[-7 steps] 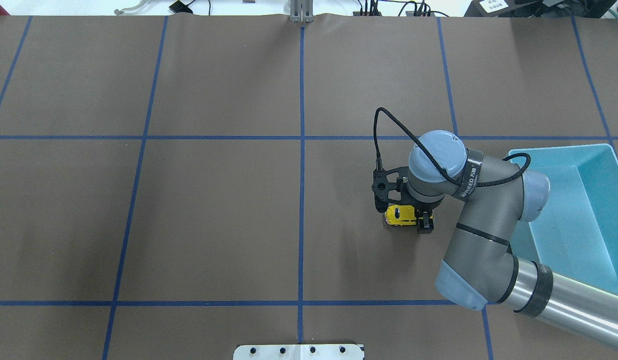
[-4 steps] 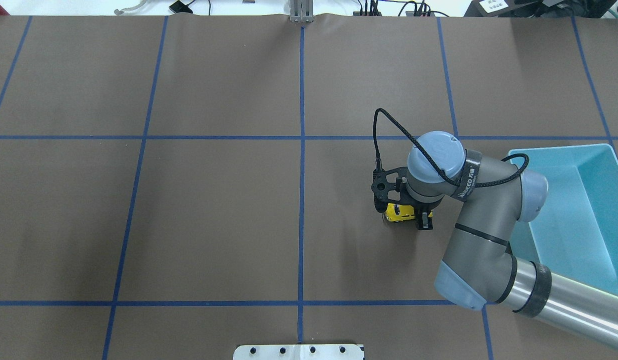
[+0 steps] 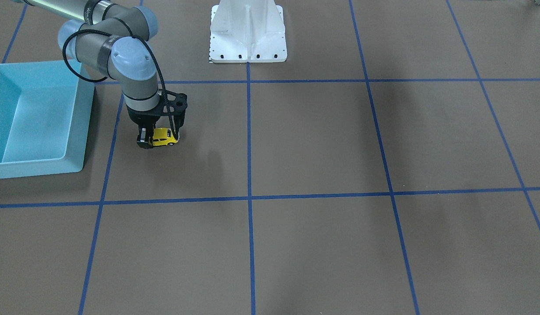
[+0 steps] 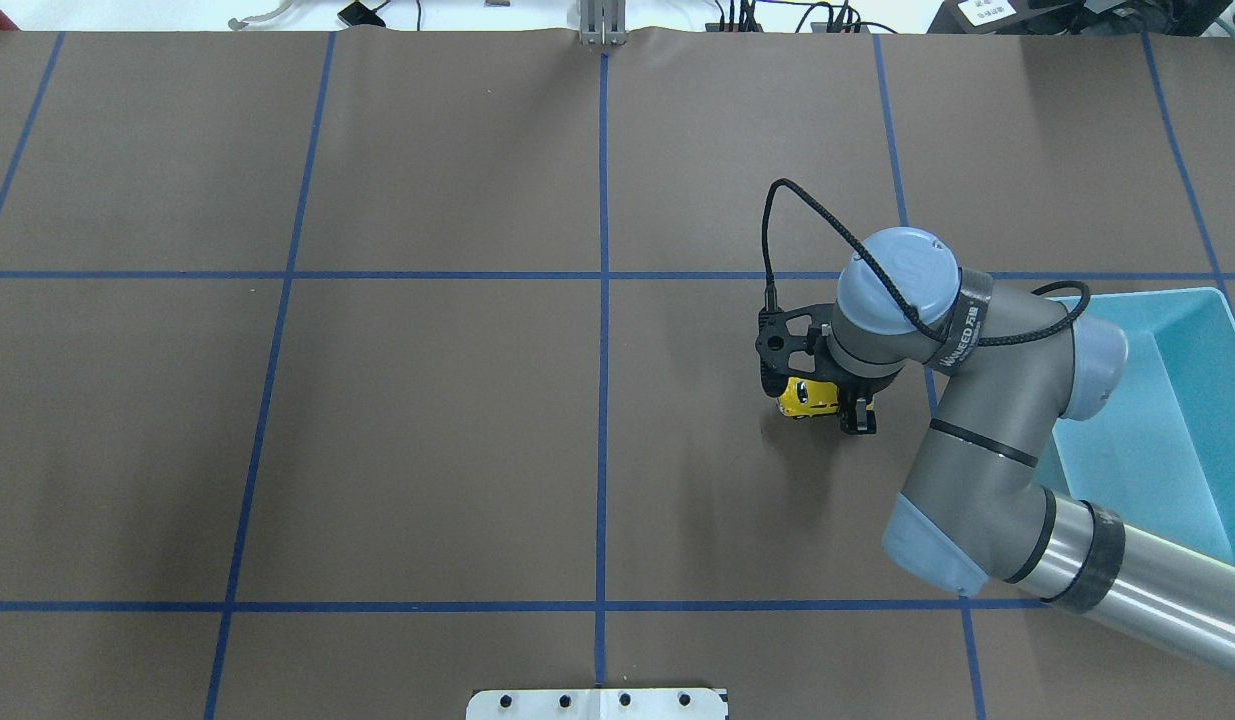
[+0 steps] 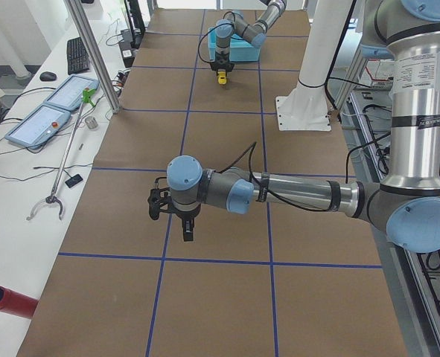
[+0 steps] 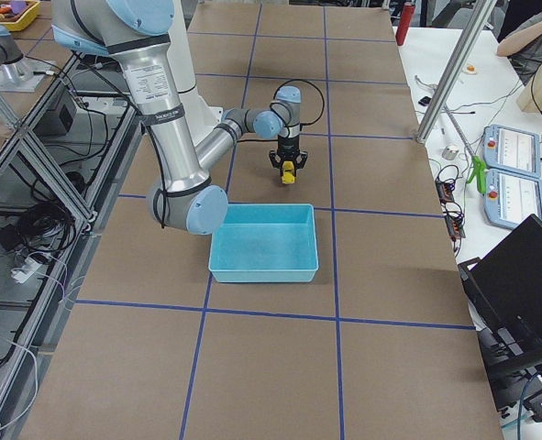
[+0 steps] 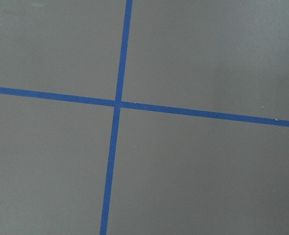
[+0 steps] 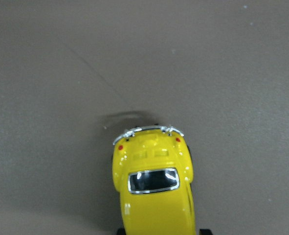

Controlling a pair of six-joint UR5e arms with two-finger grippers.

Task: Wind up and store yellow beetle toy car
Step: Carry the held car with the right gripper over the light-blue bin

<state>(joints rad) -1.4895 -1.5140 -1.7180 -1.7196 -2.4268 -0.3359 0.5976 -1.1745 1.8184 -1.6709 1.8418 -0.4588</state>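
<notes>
The yellow beetle toy car sits between the fingers of my right gripper, which is shut on it just left of the light blue bin. From the front, the car lies sideways under the black gripper. The right wrist view looks down on the car's roof and rear bumper, above brown table. I cannot tell whether its wheels touch the table. My left gripper hangs over the table's far left part, and I cannot tell if it is open or shut.
The bin holds nothing that I can see and stands right of the car in the overhead view. Blue tape lines grid the brown table. The white arm base stands at the robot's edge. The left wrist view shows only tape.
My right gripper and the car have moved away from the robot's edge and slightly right, toward the bin. The gripper has closed on the car.
</notes>
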